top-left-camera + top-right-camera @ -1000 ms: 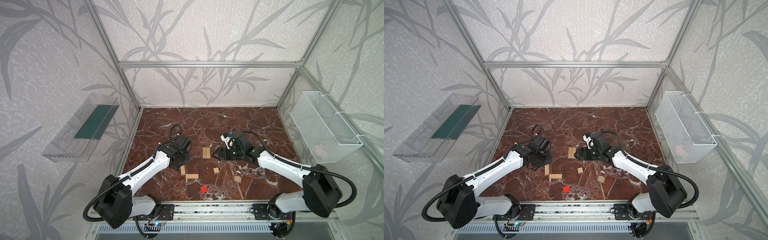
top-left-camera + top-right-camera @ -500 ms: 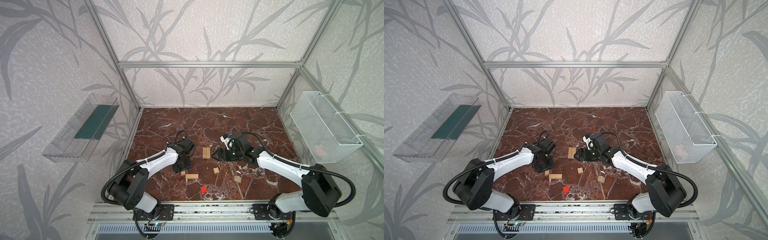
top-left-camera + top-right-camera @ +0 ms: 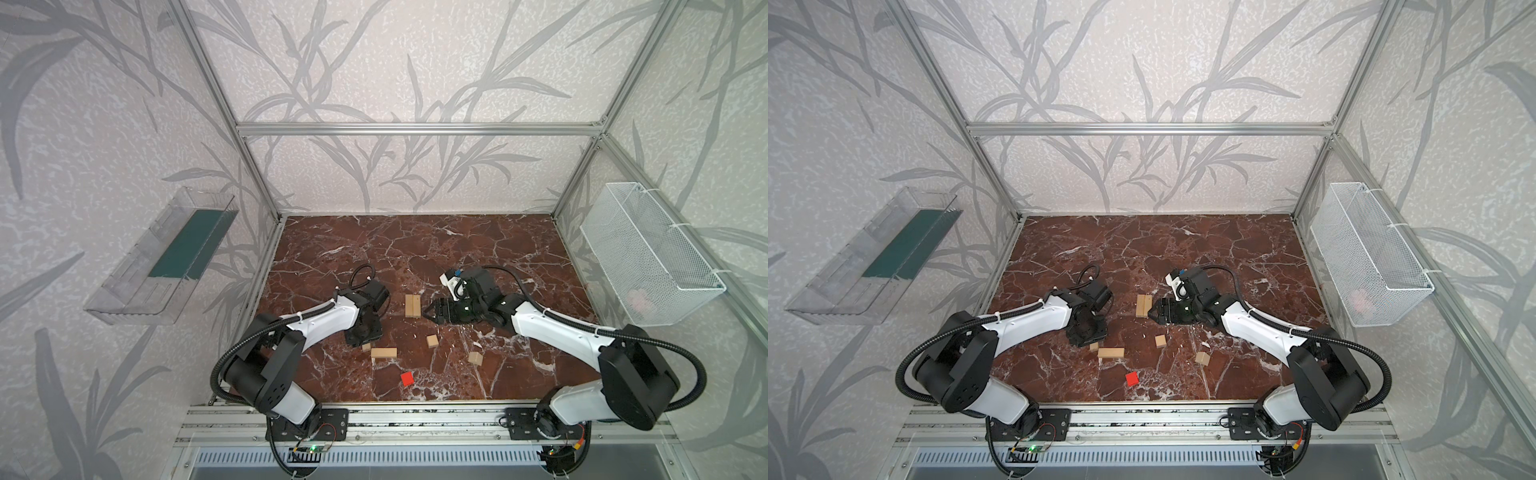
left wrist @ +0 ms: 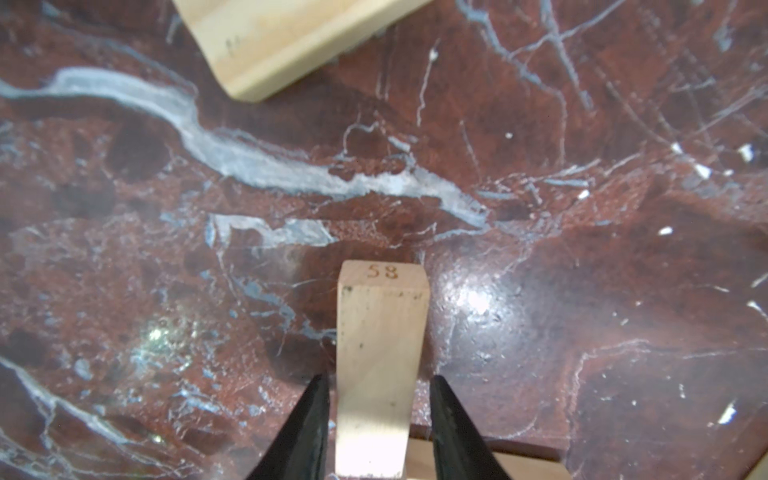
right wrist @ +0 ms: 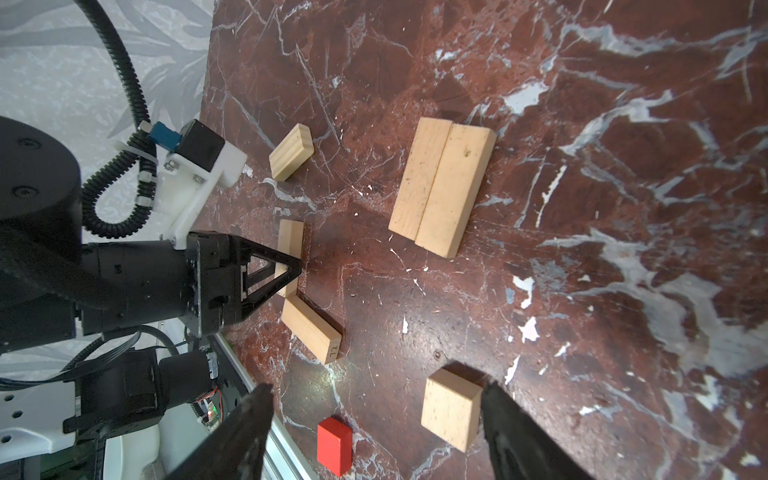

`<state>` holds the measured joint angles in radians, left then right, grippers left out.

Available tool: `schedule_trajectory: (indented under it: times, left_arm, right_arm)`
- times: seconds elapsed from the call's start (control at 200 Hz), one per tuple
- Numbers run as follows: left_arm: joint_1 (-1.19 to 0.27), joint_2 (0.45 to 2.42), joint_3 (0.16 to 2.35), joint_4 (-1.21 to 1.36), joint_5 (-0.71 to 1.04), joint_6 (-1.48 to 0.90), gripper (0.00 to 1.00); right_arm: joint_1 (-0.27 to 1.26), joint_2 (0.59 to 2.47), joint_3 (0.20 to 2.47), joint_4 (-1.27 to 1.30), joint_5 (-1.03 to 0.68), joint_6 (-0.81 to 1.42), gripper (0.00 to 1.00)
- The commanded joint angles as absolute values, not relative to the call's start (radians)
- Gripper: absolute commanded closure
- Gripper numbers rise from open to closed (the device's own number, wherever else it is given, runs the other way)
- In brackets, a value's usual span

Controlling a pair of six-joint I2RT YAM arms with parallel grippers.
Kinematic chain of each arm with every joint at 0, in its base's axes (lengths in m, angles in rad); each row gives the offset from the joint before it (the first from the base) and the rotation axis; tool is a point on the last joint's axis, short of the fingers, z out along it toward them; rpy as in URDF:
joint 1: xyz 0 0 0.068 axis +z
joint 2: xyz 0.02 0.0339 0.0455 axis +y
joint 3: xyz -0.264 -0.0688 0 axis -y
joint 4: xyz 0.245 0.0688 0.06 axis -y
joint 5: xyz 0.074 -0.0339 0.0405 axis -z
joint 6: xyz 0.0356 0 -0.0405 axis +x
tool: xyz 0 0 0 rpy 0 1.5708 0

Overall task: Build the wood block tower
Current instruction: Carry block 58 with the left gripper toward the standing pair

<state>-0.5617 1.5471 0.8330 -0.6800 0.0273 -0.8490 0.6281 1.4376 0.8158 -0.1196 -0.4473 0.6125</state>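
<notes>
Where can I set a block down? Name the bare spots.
Free: the far half of the table, behind the paired bars. Crowded: the near middle, among the loose bar, two pale cubes and red cube.

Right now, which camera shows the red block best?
Right wrist view: the red block sits close, top and side visible. Both top views show only a small red square; the left wrist view misses it.

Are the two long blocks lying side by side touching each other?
Touching. The right wrist view shows the two blocks flush along their long sides, only a thin seam between.
</notes>
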Motion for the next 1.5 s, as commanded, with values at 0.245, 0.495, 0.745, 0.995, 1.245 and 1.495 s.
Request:
schedule_trajectory:
  times: [0.245, 0.495, 0.745, 0.995, 1.245, 1.495]
  left_arm:
    - [-0.56, 1.568, 0.822, -0.663, -0.002, -0.834, 0.66]
    - [-0.563, 1.558, 0.821, -0.66, -0.008, -0.82, 0.73]
    - [-0.564, 1.527, 0.847, -0.681, 0.001, -0.787, 0.79]
    - [-0.581, 1.506, 0.942, -0.729, 0.026, -0.718, 0.81]
    - [-0.607, 1.577, 1.081, -0.748, 0.043, -0.645, 0.84]
    - [-0.65, 1.707, 1.244, -0.764, 0.06, -0.593, 0.86]
  right_arm:
    - [0.627, 1.458, 0.81, -0.102, -0.459, 0.609, 0.22]
    - [0.626, 1.46, 0.815, -0.099, -0.465, 0.611, 0.22]
    - [0.624, 1.444, 0.834, -0.127, -0.463, 0.596, 0.22]
    - [0.585, 1.426, 0.844, -0.161, -0.467, 0.575, 0.22]
    - [0.531, 1.402, 0.836, -0.19, -0.456, 0.549, 0.22]
    - [0.493, 1.381, 0.827, -0.193, -0.453, 0.544, 0.22]
